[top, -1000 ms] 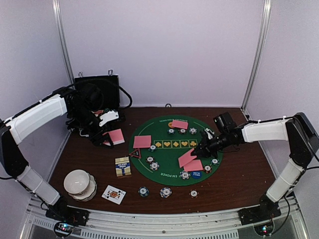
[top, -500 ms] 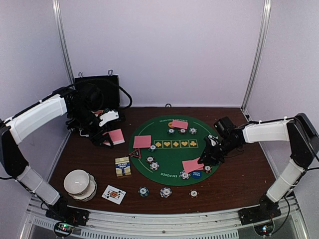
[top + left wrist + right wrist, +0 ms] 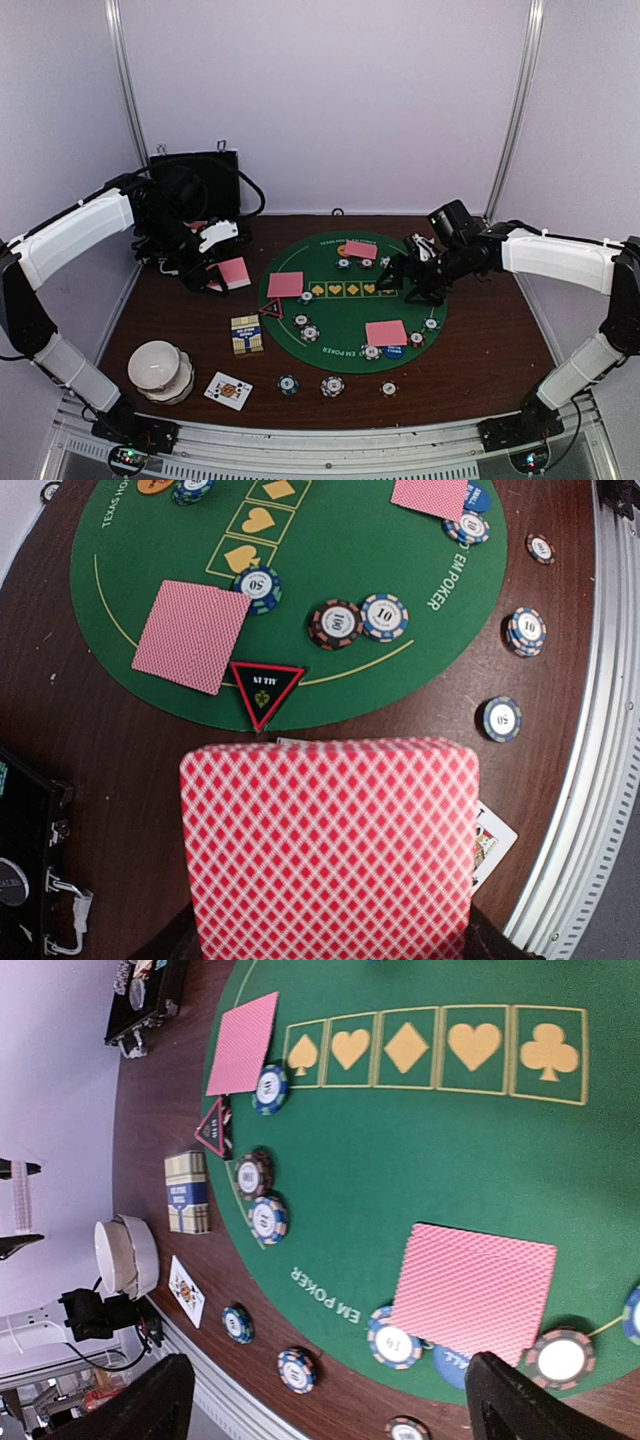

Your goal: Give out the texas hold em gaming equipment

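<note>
My left gripper [image 3: 218,276] is shut on a stack of pink-backed playing cards [image 3: 330,850], held over the table left of the green poker mat [image 3: 345,312]; the cards hide its fingers in the left wrist view. My right gripper [image 3: 408,276] hangs open and empty above the mat's right side. Below it a pink card pile [image 3: 474,1291] lies flat beside a blue button [image 3: 455,1365] and a chip [image 3: 395,1341]. More pink cards lie at the mat's left [image 3: 285,284] and back [image 3: 360,250]. A red-black triangle marker [image 3: 266,686] sits on the mat's left rim. Several striped chips ring the mat.
A black hinged case [image 3: 195,185] stands open at the back left behind my left arm. A white bowl stack [image 3: 160,370], a small card box [image 3: 247,334] and a face-up card [image 3: 228,390] sit at the front left. Loose chips [image 3: 332,386] lie near the front edge.
My right gripper opened, left the pink cards flat on the mat's near right and drew up and back toward the mat's far side. The left arm stayed still.
</note>
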Controlling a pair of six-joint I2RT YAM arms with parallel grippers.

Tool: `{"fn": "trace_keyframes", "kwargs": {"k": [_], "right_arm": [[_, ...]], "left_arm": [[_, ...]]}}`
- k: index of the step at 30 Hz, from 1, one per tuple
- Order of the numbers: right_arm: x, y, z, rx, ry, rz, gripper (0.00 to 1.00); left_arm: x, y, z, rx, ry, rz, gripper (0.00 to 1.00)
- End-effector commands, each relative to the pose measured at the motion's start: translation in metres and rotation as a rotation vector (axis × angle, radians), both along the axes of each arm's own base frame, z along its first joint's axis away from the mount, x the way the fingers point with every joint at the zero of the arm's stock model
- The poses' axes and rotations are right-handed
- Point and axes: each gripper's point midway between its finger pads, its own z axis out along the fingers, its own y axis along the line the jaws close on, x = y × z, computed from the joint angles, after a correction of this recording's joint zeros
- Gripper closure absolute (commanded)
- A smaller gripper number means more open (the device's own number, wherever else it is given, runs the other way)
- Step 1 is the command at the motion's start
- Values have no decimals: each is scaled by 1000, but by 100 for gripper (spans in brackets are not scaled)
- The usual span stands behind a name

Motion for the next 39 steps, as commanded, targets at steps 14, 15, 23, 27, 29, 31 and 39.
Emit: {"fn": "trace_keyframes", "kwargs": {"k": [14, 15, 23, 27, 29, 31, 39], "right_arm": [[-11, 183, 60, 268, -119, 99, 0], [-15, 193, 64, 297, -112, 136, 1], [-16, 235, 73, 427, -80, 248, 1], [-17, 250, 84, 484, -89, 296, 4], [-18, 255, 85, 497, -82, 316, 5], [-20, 260, 87, 511, -76, 336, 5], [-25, 277, 90, 575, -49, 385, 7]], "left_arm": [[3, -6, 17, -45, -30, -9, 100], [3, -6, 17, -45, -30, -9, 100], [1, -6, 17, -49, -28, -11, 100], [1, -6, 19, -50, -32, -11, 100], [1, -6, 18, -50, -30, -10, 100], [1, -7, 19, -53, -30, -12, 100], [1, -7, 19, -55, -28, -13, 100]]}}
